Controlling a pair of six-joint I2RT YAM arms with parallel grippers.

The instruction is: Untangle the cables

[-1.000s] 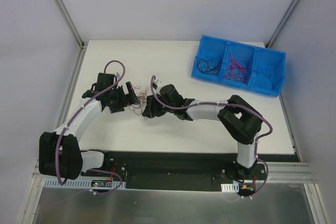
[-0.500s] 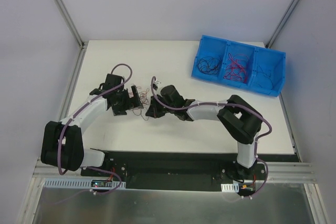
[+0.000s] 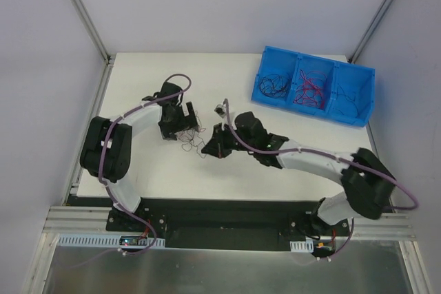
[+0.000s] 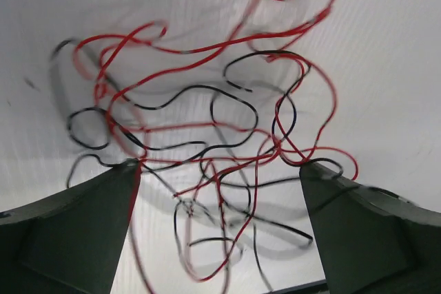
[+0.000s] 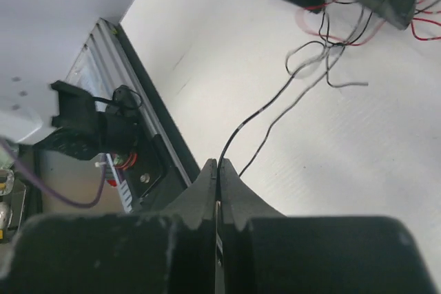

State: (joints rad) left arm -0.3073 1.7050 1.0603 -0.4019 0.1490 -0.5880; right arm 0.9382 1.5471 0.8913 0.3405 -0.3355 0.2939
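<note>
Right gripper (image 5: 218, 164) has just snapped together. A second ago its two fingers were partly apart; now they are pressed tight on one black wire (image 5: 224, 146). That wire runs from the fingertips across the table (image 3: 227, 80) to the messy pile of cables (image 3: 187, 139), and it looks pulled a little way out of the pile.

The left gripper (image 4: 219, 166) has moved too. It slid along toward the middle of the table and now hangs right over the pile. Its fingers (image 4: 76, 232) are spread as wide as they go, with nothing between them but the red and black loops lying on the table below.

The pile sits left of the table's middle, well away from every edge. The blue box (image 3: 303, 109) waits by the far right corner, with more cables already in its three parts.

So one wire is caught now. I think the next job is to pull it away while the other gripper holds the pile down. The loops are still crossed, so a hard pull could drag the whole pile along.
</note>
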